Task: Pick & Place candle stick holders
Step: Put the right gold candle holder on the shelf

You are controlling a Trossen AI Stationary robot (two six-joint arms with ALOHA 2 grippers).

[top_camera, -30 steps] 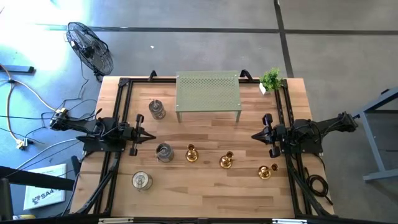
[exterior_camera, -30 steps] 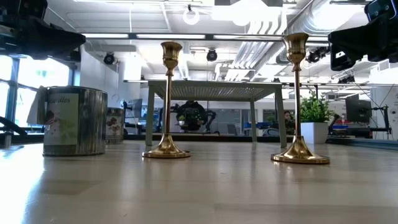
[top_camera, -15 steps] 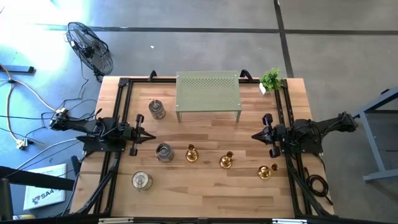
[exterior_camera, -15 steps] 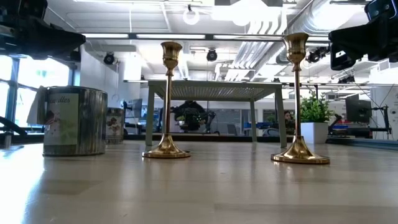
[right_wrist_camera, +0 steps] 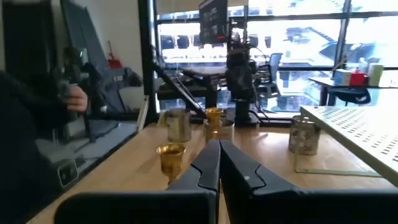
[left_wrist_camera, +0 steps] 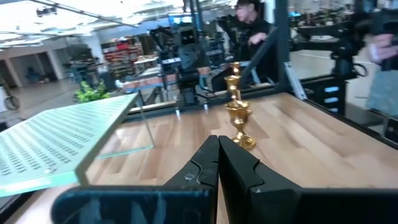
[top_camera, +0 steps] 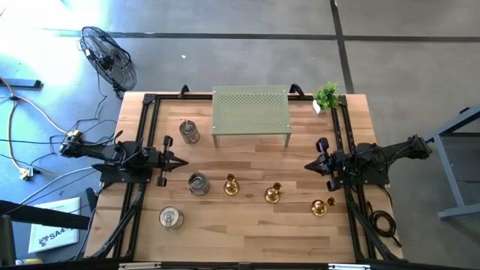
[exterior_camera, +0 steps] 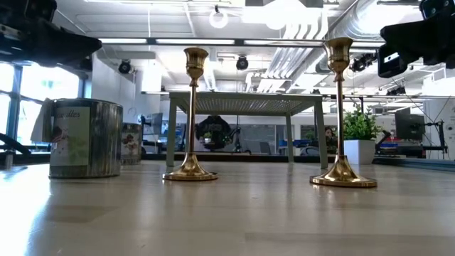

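1. The counter (top_camera: 247,225) carries a green perforated shelf (top_camera: 251,112) at its far edge, midway between the two arms and farther back than either end effector. Nothing stands on or under it, so I judge the task not yet begun: all six holders are left to move.

2. The left end effector (top_camera: 182,160) hovers over the counter's left side with its fingers pressed together and holding nothing. The right end effector (top_camera: 309,165) mirrors it on the right side, likewise pressed together and empty.

3. Three silver-grey jar holders sit near the left end effector: the far jar (top_camera: 189,132) behind it, the middle jar (top_camera: 198,184) just in front of its tip, and the near jar (top_camera: 171,217) well to the front.

4. Three gold candle stick holders stand in front of the right end effector: the left gold holder (top_camera: 231,184) farthest from it, the middle gold holder (top_camera: 273,193) closer, and the right gold holder (top_camera: 320,206) nearest, just in front.

5. Against the earlier frames, the right end effector has drawn back slightly toward its own side; the left arm and all holders are unchanged.
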